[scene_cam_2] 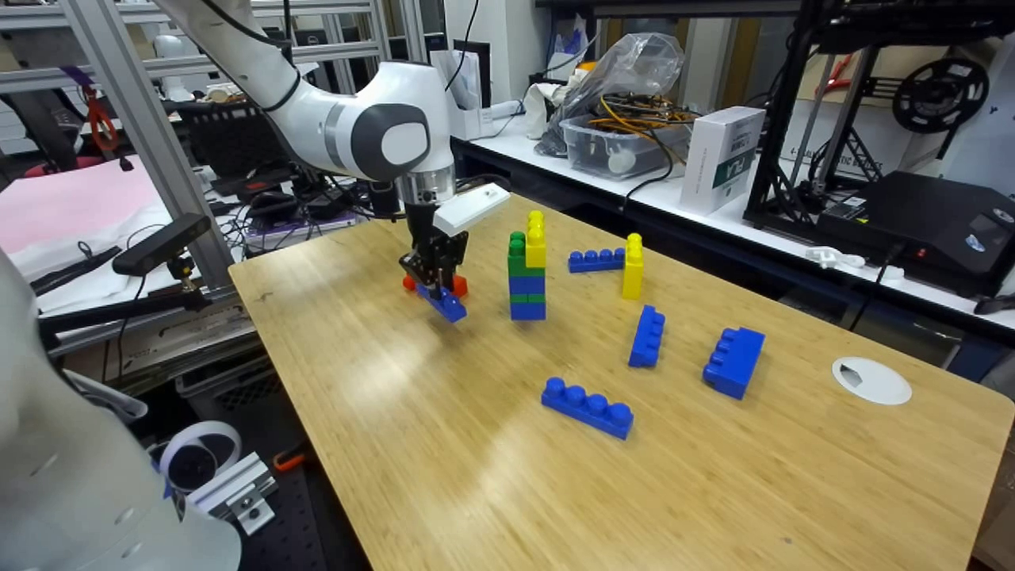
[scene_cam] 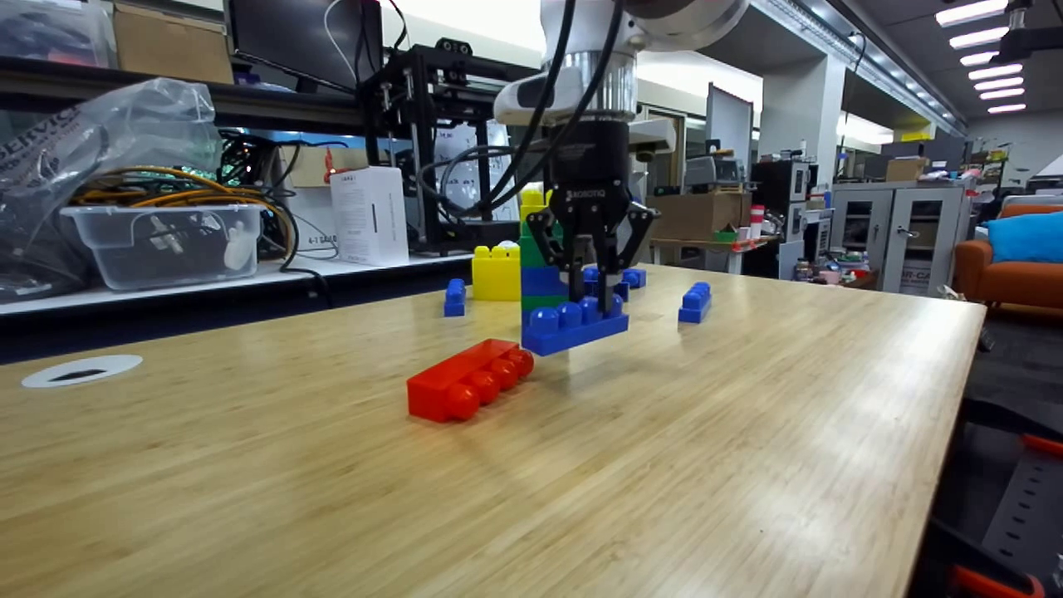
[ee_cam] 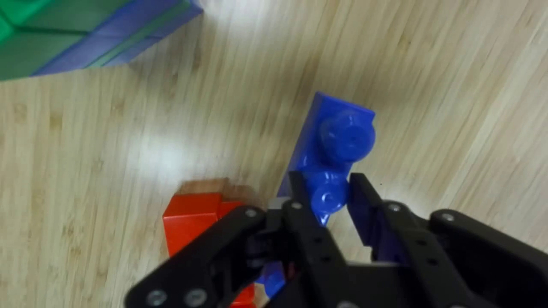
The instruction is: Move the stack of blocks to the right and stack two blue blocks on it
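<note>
On the tabletop [scene_cam_2: 476, 492] the tower [scene_cam_2: 527, 284] stands between my gripper [scene_cam: 590, 303] and the edge facing the workbench [scene_cam_2: 515, 147]. Both exterior views show its yellow top; the wrist view, just green and blue parts. The red brick [scene_cam: 457, 375] lies near me, its studs plain in an exterior view. Four loose blue bricks [scene_cam_2: 647, 337], spread from the workbench edge toward the tabletop's middle, show in an exterior view. I grip another blue brick [ee_cam: 324, 159]; the wrist view catches a stud between my fingers [ee_cam: 361, 205].
</note>
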### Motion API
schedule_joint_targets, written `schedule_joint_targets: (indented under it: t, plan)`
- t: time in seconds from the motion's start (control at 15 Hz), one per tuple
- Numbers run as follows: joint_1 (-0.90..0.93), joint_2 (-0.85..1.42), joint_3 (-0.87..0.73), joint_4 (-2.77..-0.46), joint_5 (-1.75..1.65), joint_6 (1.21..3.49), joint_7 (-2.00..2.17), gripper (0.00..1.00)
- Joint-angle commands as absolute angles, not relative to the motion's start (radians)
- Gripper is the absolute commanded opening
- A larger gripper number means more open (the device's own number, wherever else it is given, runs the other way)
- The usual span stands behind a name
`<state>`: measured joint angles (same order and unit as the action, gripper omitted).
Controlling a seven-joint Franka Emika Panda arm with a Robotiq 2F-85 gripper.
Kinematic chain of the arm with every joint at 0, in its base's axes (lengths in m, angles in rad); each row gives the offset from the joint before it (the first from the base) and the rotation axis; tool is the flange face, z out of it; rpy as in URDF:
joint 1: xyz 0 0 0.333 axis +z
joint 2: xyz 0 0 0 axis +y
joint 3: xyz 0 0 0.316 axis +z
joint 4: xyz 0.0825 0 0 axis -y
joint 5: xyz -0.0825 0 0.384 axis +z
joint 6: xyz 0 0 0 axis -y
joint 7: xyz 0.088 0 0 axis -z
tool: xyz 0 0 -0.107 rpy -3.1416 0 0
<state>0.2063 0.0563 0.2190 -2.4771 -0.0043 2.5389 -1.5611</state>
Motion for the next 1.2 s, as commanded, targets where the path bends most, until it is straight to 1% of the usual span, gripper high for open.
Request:
schedule_joint_targets:
  t: [0.0, 0.27, 0.53, 0.87, 1.13]
  plan:
    - [0.177, -0.077, 0.204, -2.544, 0.082, 2.496, -1.730, 0.07]
    - [0.178, -0.200, 0.110, -2.565, 0.129, 2.393, -1.875, 0.07]
    - [0.156, -0.264, 0.011, -2.547, 0.097, 2.290, -1.957, 0.07]
    - [0.114, -0.245, -0.082, -2.500, 0.073, 2.237, -2.096, 0.07]
    - [0.082, -0.190, -0.124, -2.440, 0.081, 2.224, -2.188, 0.07]
